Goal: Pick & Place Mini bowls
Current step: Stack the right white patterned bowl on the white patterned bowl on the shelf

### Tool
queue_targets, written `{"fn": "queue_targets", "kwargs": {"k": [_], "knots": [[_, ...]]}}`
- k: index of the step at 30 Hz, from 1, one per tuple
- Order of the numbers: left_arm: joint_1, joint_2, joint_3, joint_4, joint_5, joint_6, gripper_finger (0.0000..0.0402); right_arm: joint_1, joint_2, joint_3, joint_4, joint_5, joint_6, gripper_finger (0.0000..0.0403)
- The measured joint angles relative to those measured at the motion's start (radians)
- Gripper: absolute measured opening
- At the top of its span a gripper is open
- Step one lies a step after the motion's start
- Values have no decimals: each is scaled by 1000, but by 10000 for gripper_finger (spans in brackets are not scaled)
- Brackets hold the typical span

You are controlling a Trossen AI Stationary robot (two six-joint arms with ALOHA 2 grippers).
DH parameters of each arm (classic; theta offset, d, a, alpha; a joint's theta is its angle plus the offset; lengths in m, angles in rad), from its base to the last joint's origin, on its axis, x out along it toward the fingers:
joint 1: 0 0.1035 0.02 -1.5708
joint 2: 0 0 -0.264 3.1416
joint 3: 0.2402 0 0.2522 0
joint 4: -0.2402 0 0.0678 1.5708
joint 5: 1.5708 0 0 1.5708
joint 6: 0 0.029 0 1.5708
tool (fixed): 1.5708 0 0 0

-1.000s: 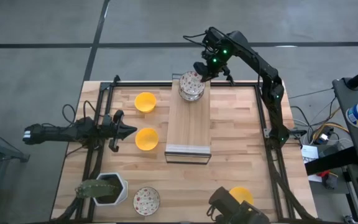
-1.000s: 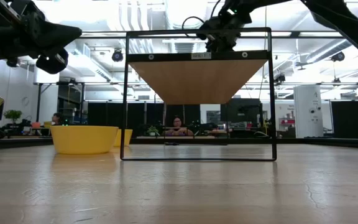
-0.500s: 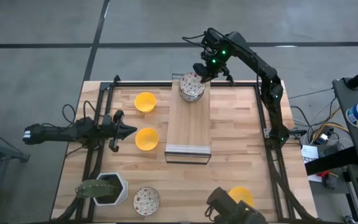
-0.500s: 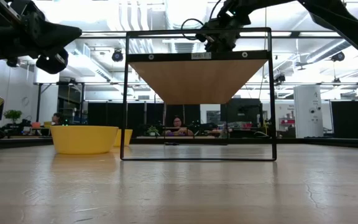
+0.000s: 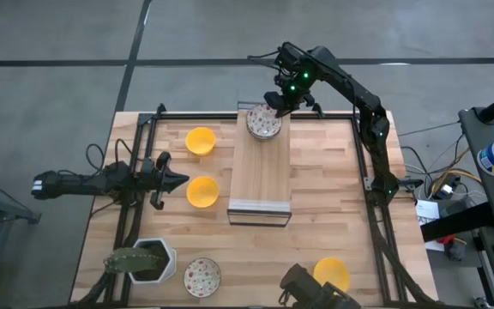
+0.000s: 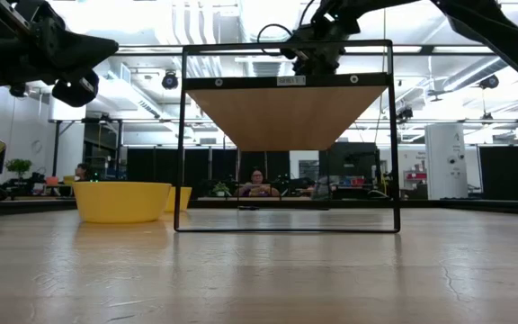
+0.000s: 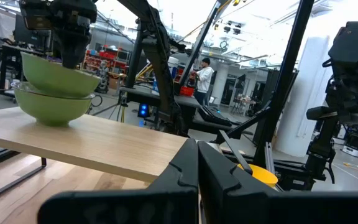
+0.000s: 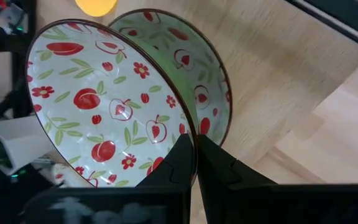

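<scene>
Nearest the front edge of the light wooden table (image 5: 316,172), 1 plain yellow round bowl (image 5: 332,274) sits toward the right. 1 white bowl with red and green fruit pictures (image 5: 201,275) sits toward the left, just beside a white six-sided plant pot (image 5: 155,260).

Farther back, the left gripper (image 5: 177,180) hangs at the left side of the table. Its 2 dark fingers are pressed together with nothing between them. A second yellow bowl (image 5: 202,192) lies just beside its tip. A third yellow bowl (image 5: 201,141) lies farther back, near the far left corner.

In the middle stands a raised pale wooden shelf on a thin black metal frame (image 5: 262,176). At its far end rest 2 more patterned white bowls, 1 sitting inside the other (image 5: 263,123).

The right gripper (image 5: 279,100) is at the far right side of this stack. Its fingers (image 8: 182,162) are closed on the rim of the top bowl (image 8: 110,112), 1 finger inside and 1 outside. The top bowl looks tilted against the bowl under it (image 8: 191,62).
</scene>
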Motion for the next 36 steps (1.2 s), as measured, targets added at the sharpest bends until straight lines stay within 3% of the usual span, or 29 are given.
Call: {"fn": "queue_targets", "kwargs": {"k": [25, 36], "knots": [[0, 0, 0, 0, 0, 0, 0, 4, -3, -98, 39, 21, -30, 10], [0, 0, 0, 0, 0, 0, 0, 4, -3, -54, 37, 26, -8, 95]]}}
